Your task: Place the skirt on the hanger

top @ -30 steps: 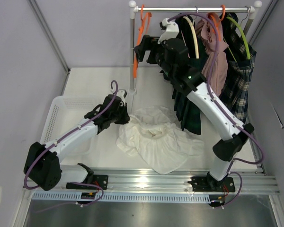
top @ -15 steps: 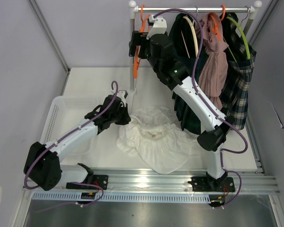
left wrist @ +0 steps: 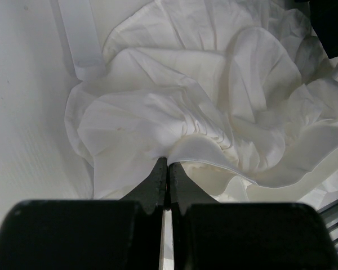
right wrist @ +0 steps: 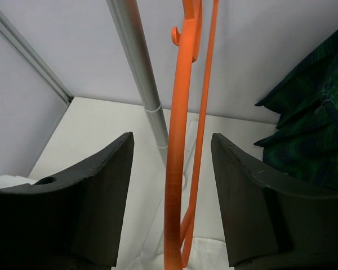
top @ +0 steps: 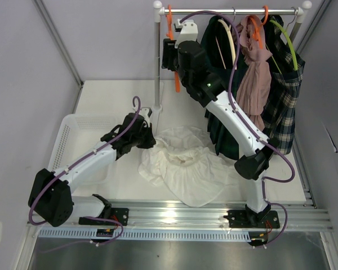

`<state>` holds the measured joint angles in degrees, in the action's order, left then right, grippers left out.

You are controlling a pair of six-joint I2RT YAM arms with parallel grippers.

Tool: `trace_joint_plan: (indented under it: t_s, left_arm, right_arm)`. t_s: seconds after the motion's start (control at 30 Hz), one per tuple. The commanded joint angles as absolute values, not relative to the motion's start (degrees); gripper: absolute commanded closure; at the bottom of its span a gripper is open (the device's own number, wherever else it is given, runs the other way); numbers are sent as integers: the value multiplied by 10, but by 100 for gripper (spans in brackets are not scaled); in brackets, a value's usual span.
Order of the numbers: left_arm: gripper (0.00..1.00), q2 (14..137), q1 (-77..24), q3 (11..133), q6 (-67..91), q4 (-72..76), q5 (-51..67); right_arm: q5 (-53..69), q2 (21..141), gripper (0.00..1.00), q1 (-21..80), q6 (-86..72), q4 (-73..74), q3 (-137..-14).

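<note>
The white skirt (top: 186,163) lies crumpled on the table in front of the rack. My left gripper (top: 148,138) is shut on its left edge; in the left wrist view the closed fingertips (left wrist: 167,164) pinch a fold of the skirt (left wrist: 214,107). An empty orange hanger (top: 169,19) hangs at the left end of the rail. My right gripper (top: 170,56) is raised to it and open. In the right wrist view the orange hanger (right wrist: 177,140) runs between the spread fingers (right wrist: 107,185) without touching them, around the gripper's midpoint (right wrist: 172,163).
The clothes rack's rail (top: 231,10) and left pole (top: 158,62) stand at the back. Dark green, pink and plaid skirts (top: 259,73) hang on other hangers to the right. A white basket (top: 73,135) sits at the left under the left arm.
My right gripper has shifted only a little, and now the orange hanger sits between its open fingers. The left gripper and the skirt have not moved.
</note>
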<state>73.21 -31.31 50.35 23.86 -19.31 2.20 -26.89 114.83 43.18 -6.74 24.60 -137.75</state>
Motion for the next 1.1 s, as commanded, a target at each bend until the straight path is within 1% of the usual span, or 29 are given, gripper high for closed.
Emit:
trace_joint_plan:
  t_s: [0.0,0.2,0.5,0.57,0.67,0.7,0.77,0.8,0.87,0.9,1.07]
  left_arm:
    - [96,725,-308,506,228,-172,35]
    - [96,723,-308,506,227,-171,35]
    - [96,722,-308,505,227,-171,36]
    - [96,722,-308,505,227,-170,35]
    - [96,721,-308,505,227,-170,37]
    - [96,722,-308,506,227,-171,36]
    - [96,720,-308,505,227,-171,36]
    - [96,720,-308,505,227,-171,37]
    - [96,718,-308,505,226,-172,37]
    - [96,718,-308,505,226,-173,37]
    - [96,715,-308,506,225,-174,35]
  right_arm:
    - [-287,1137,39,435,-45,242,-1392]
    - [-292,1136,42,431,-35,250,-1392]
    - [-279,1129,56,423,-31,255,-1392]
    - [-277,1127,61,421,-27,255,-1393]
    - [-272,1124,72,420,-26,252,-1394]
    - [-271,1125,80,418,-26,252,-1397]
    - [-268,1127,87,417,-25,252,-1402]
    - [-266,1127,92,415,-25,252,-1405]
    - [-266,1126,97,414,-23,249,-1407]
    - [-266,1125,100,414,-22,247,-1408]
    - [-265,1120,100,411,-18,230,-1409]
